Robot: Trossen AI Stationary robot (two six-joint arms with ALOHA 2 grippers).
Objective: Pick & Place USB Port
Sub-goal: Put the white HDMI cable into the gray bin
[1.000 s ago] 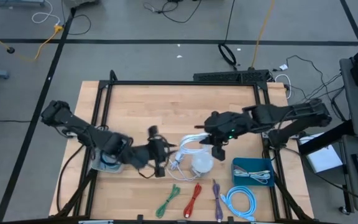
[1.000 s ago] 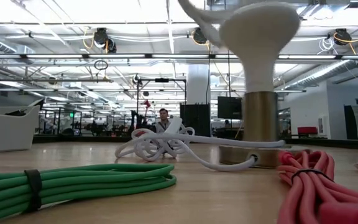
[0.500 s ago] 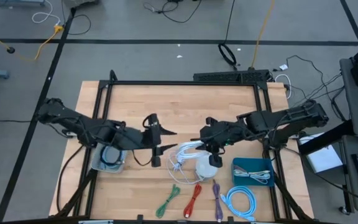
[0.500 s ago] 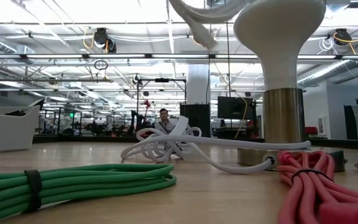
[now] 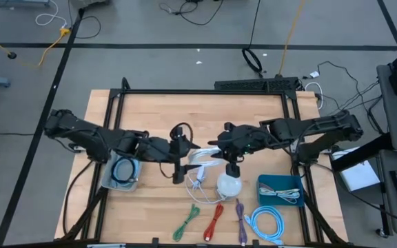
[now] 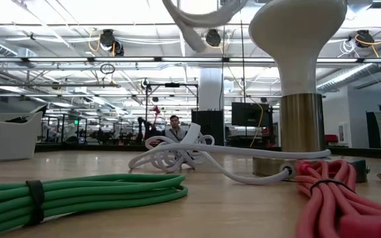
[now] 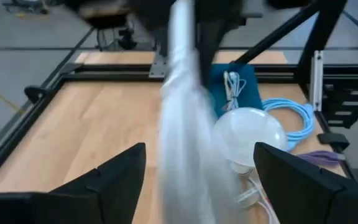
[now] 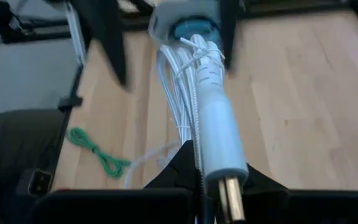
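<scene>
A white USB cable (image 5: 202, 156) hangs in the air between my two grippers over the middle of the table. It hangs clear of a loose white coil (image 5: 198, 180) lying beside a white mushroom-shaped lamp (image 5: 227, 184), which stands on its metal base (image 6: 300, 132). My right gripper (image 5: 220, 150) is shut on the thin white cable (image 8: 219, 140). My left gripper (image 5: 178, 157) is open. Its fingers (image 7: 120, 180) stand wide on either side of the cable (image 7: 179, 124), apart from it. My right gripper pinches the thin cord between its two fingers, and the white plug body lies over them. The connector points back toward the wrist. The plug is lifted clear of the table, and the bundled cable (image 8: 182, 81) runs on ahead in the air toward my left gripper.
Along the near edge lie tied cables: green (image 5: 187, 222), red (image 5: 214, 219), purple (image 5: 240, 215) and light blue (image 5: 266, 222). A blue tray (image 5: 280, 191) with a white cable sits near right. A pale box (image 5: 122, 172) with a coiled cable sits left. Black frame rails border the table.
My left gripper has opened and let go of the white cable, moving a little toward the far edge. My right gripper, still shut on the cable, has shifted toward the left and rolled somewhat. The lamp has slid slightly along the table.
</scene>
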